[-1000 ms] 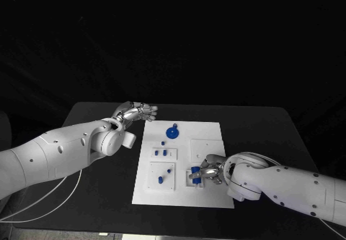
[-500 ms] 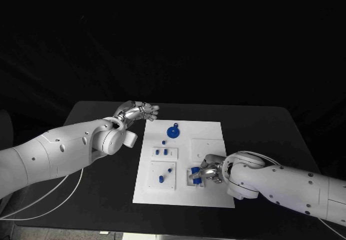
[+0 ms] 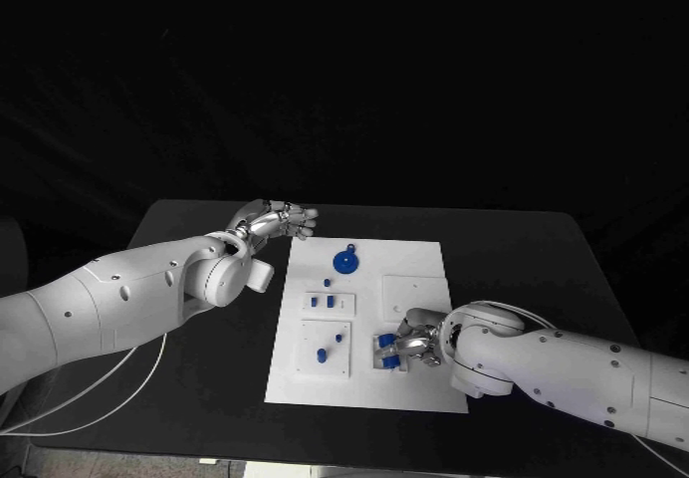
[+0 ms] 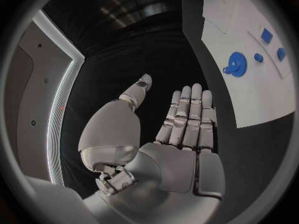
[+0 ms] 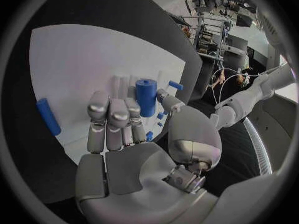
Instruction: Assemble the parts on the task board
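The white task board (image 3: 416, 269) lies mid-table. My right hand (image 3: 413, 344) rests low on its near part and pinches an upright blue cylinder (image 5: 146, 97) between thumb and fingers; the cylinder (image 3: 387, 344) stands at a raised white block. A blue peg (image 5: 48, 116) lies flat on the board (image 5: 74, 59) beside that hand. A blue gear (image 3: 346, 263) sits on the far part of the board, with small blue parts (image 3: 319, 300) nearer. My left hand (image 3: 273, 219) hovers off the board's far left corner, fingers straight, thumb apart, holding nothing. The left wrist view shows the gear (image 4: 237, 63) beyond that hand (image 4: 181, 134).
More small blue pieces (image 3: 339, 340) stand in the white blocks on the board's left side. Black table (image 3: 517, 249) surrounds the board on all sides. A white cable (image 3: 101, 393) trails off the near left edge.
My right hand has shifted very slightly at the blue cylinder. The left hand has stayed in place.
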